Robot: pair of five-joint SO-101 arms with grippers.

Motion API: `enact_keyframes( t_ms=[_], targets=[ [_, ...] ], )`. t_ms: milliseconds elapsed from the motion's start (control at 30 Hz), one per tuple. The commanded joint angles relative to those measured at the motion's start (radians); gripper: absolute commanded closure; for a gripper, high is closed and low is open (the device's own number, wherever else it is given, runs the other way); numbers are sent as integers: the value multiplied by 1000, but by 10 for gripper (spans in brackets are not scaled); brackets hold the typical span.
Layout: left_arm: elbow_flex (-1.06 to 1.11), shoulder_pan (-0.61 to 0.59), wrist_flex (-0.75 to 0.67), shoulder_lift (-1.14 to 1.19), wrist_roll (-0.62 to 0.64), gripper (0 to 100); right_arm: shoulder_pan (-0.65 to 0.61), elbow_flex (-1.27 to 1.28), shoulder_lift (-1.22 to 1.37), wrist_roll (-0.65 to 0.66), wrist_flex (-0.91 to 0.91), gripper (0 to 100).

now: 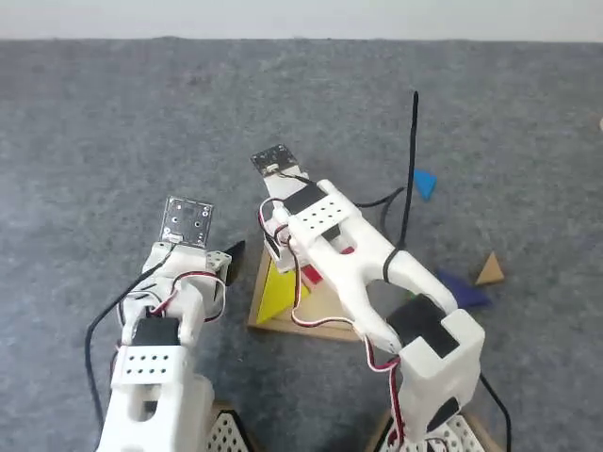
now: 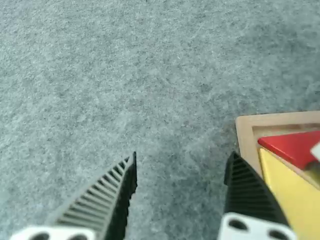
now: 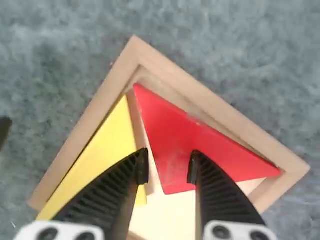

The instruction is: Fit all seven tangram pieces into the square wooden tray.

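The square wooden tray (image 1: 279, 325) lies between the two arms. A yellow triangle (image 3: 107, 150) and a red triangle (image 3: 175, 130) lie flat inside it, side by side in one corner. My right gripper (image 3: 167, 167) hovers just over the red triangle's near corner, fingers a little apart and open. My left gripper (image 2: 180, 180) is open over bare carpet beside the tray's left corner (image 2: 245, 130), holding nothing. On the carpet to the right lie a blue piece (image 1: 424, 183), a tan triangle (image 1: 489, 270) and a dark blue piece (image 1: 464, 288).
Grey carpet (image 1: 113, 132) covers the whole table, with free room to the left and at the back. A black cable (image 1: 413, 160) rises behind the right arm. Both arm bases stand at the near edge.
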Motion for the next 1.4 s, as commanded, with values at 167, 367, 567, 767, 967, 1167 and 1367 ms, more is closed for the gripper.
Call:
enact_keyframes(
  t_ms=[167,367,567,767,967,1167,1367],
  targets=[
    [-8,-3,-26,-21,5,720,-64,55,-196,31,2,847],
    [-8,-5,-26,-23,5,720,-162,199,-291,31,-59,846],
    [-8,-5,-26,-23,5,720,-119,206,-203,38,-93,845],
    [-8,-5,-26,-21,5,720,-4,51,-53,100,-19,845],
    [-8,-5,-26,-21,5,720,53,-60,41,161,1,846],
    [-8,-5,-26,-21,5,720,51,-78,-76,173,24,846],
    [-7,-5,-26,-23,5,720,79,-43,-371,190,160,846]
  ],
)
